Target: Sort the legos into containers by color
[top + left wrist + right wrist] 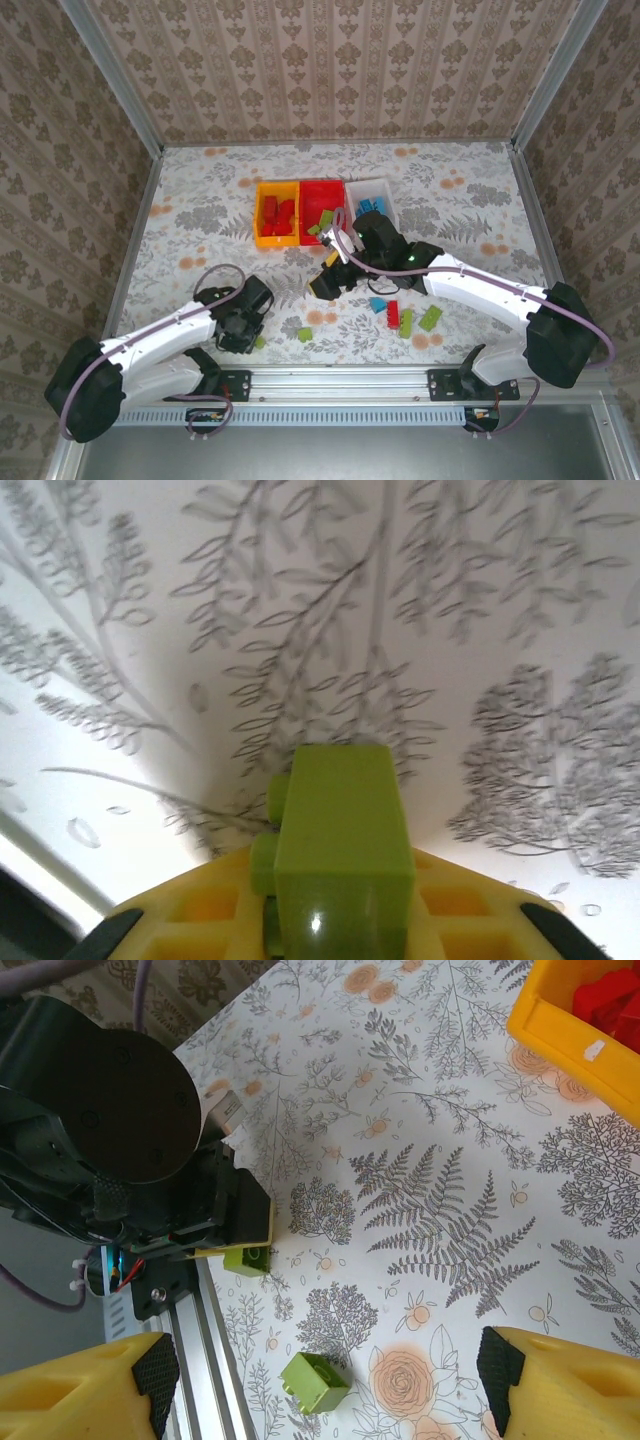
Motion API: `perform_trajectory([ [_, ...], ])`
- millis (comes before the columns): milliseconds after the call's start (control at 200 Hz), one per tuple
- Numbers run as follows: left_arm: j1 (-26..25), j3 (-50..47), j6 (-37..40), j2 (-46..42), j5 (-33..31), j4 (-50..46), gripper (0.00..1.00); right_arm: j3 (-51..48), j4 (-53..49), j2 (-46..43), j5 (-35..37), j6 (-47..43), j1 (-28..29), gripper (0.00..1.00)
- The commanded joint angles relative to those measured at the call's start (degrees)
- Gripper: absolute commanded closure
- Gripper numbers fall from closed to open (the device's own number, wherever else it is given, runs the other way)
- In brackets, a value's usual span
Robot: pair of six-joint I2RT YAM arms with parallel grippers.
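The left claw [340, 925] pinched a lime green brick [342, 848], seemingly light, rigid and slick, best held across its flat sides, while the right claw [328, 274] hung spread.

3 adjoining bins [322, 184] (part-filled), loose legos [430, 318] nearby

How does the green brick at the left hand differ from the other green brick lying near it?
The gripped brick is held by the left hand; the loose brick lies free on the table. The gripped brick sits in shadow under that hand; the loose brick lies in open light. Both are small and lime green.
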Motion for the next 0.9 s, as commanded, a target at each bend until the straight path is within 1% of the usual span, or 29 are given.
perform_trajectory([
  [0, 2.08, 6.35, 9.29, 1.99, -4.37, 4.18, 0.8, -0.38, 1.63, -1.82, 2.69, 1.68, -0.62, 0.19],
  [100, 3.92, 17.15, 22.45, 9.09, -4.71, 4.38, 0.81, -3.81, 6.87, -5.38, 6.3, 7.08, -3.92, 0.19],
  [185, 4.35, 28.92, 33.69, 16.68, -4.8, 3.66, 0.81, -6.64, 11.04, -8.67, 8.51, 12.96, -9.39, 0.17],
  [260, 4.43, 39.63, 42.52, 24.71, -4.41, 2.22, 0.81, -6.74, 10.62, -10.03, 10.95, 15.4, -12.87, 0.17],
  [360, 4.74, 54.14, 51.08, 34.76, -4.44, -1.52, 0.82, -5.23, 8.33, -10.06, 14.4, 15.62, -14.19, 0.18],
  [525, 6.09, 76.03, 60.71, 51.56, -5.09, -8.85, 0.81, -3.89, 5.69, -9.96, 16.28, 17.49, -15.97, 0.18],
  [665, 7.45, 91.15, 66.28, 63.58, -6.78, -14.15, 0.81, -3.36, 2.62, -10.79, 16.91, 17.5, -17.77, 0.18],
  [765, 8.33, 98.56, 68.56, 69.85, -7.89, -16.68, 0.8, -3.44, 1.55, -11.56, 16.92, 17.69, -18.63, 0.18],
  [895, 9.35, 102.29, 70.54, 73.81, -7.9, -16.45, 0.78, -3.98, 0.39, -12.11, 16.93, 18.12, -19.13, 0.18],
])
